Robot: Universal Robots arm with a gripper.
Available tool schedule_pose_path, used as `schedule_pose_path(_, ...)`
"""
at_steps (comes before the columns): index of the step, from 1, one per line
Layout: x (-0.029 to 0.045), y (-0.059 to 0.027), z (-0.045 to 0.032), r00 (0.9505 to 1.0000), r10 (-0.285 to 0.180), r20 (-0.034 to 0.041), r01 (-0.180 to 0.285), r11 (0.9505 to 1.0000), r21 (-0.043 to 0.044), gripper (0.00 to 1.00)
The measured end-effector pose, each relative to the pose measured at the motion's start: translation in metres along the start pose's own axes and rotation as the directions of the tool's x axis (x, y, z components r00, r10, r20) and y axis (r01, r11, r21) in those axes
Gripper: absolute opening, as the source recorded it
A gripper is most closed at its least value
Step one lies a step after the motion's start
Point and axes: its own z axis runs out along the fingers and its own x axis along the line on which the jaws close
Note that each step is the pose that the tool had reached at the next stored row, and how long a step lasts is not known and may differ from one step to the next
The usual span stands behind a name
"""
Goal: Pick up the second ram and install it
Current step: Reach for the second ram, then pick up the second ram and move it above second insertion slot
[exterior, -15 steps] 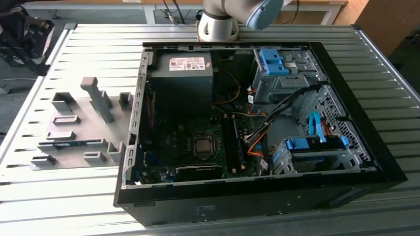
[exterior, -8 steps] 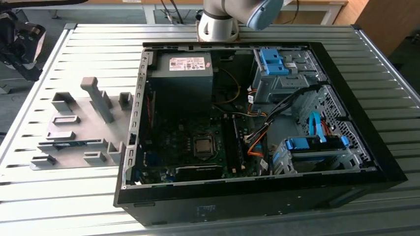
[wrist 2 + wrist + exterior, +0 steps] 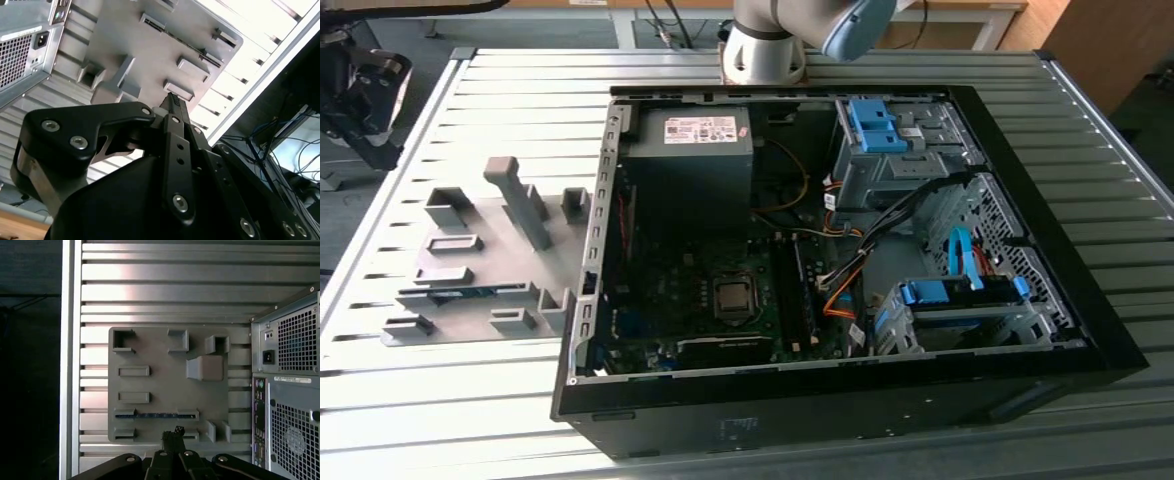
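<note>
**Listener:** How do your jaws stand?

**Arm:** My gripper (image 3: pixel 173 433) has its two black fingers (image 3: pixel 177 134) pressed together, with nothing between them.

**Listener:** Where is the second ram?

**Arm:** The second ram (image 3: pixel 156 415) is a thin blue-green strip. It stands on its long edge in the grey fixture tray (image 3: pixel 487 262), held at each end by a low holder. In the first wrist view my fingertips hang near it, apart from it, over the tray's neighbouring row of blocks.

**Listener:** And the tray?

**Arm:** It lies on the slatted metal table (image 3: pixel 454 400), just beside the open computer case (image 3: pixel 854 398), at the exterior view's left of it.
</note>
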Motion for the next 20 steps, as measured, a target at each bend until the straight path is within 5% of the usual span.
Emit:
schedule_pose_path(3, 0.0004, -0.0091, 0.0000, 1.0000, 0.000, -0.0013, 0.000, 1.0000, 0.0001, 0.10)
schedule_pose_path(20, 0.0014, -0.0098, 0.0000, 0.9999, -0.010, -0.0045, 0.010, 1.0000, -0.0001, 0.10)
